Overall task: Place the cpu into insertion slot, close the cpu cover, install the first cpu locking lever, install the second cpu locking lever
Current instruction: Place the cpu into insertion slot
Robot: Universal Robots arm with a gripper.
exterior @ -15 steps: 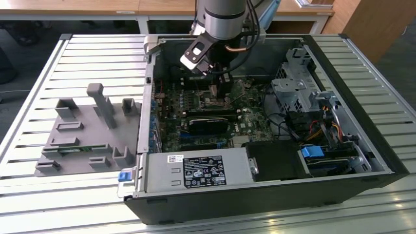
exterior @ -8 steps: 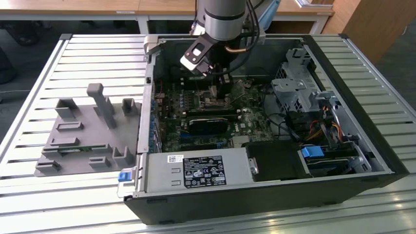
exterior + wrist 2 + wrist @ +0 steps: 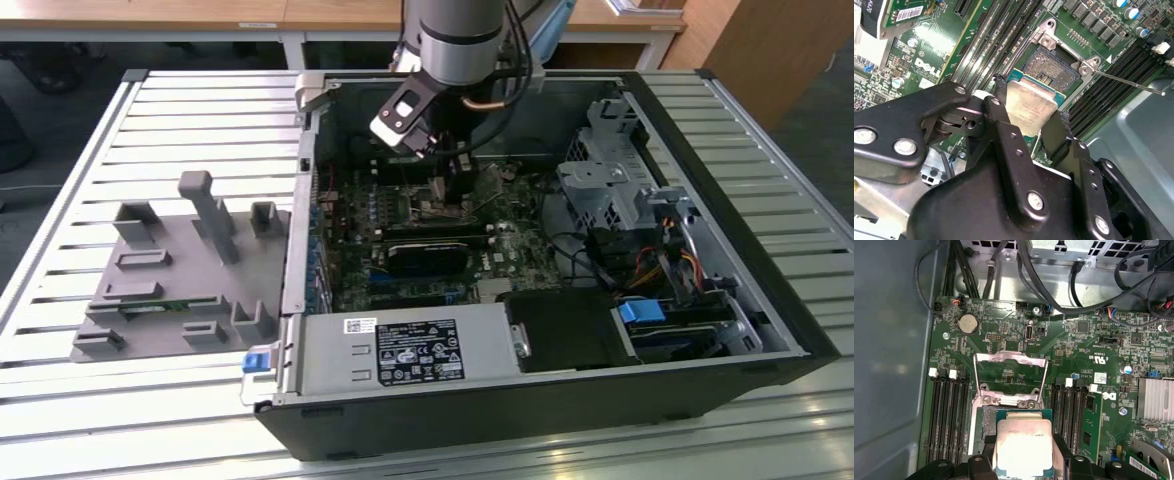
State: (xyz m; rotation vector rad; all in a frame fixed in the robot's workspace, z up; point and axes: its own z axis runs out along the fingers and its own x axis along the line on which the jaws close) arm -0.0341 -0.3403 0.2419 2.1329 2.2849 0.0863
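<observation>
My gripper [image 3: 1031,106] is shut on the cpu [image 3: 1029,100], a silver-topped square chip with a green edge, held tilted between two black fingers [image 3: 1004,117]. The chip hangs just above the insertion slot [image 3: 1051,67], whose dark pin field shows beyond the chip's far edge. In the first wrist view the cpu [image 3: 1024,450] covers most of the socket, and the cpu cover [image 3: 1009,357] stands swung open behind it. A thin metal locking lever [image 3: 1134,82] sticks out sideways, unlatched. In the exterior view the gripper [image 3: 447,188] is low over the motherboard inside the open computer case [image 3: 747,300].
Long black memory slots [image 3: 946,415] flank the socket on both sides. Cables [image 3: 1004,270] hang at the case wall beyond the board. A power supply [image 3: 400,355] and a drive cage [image 3: 614,180] crowd the case. A grey fixture [image 3: 174,270] sits at the exterior view's left.
</observation>
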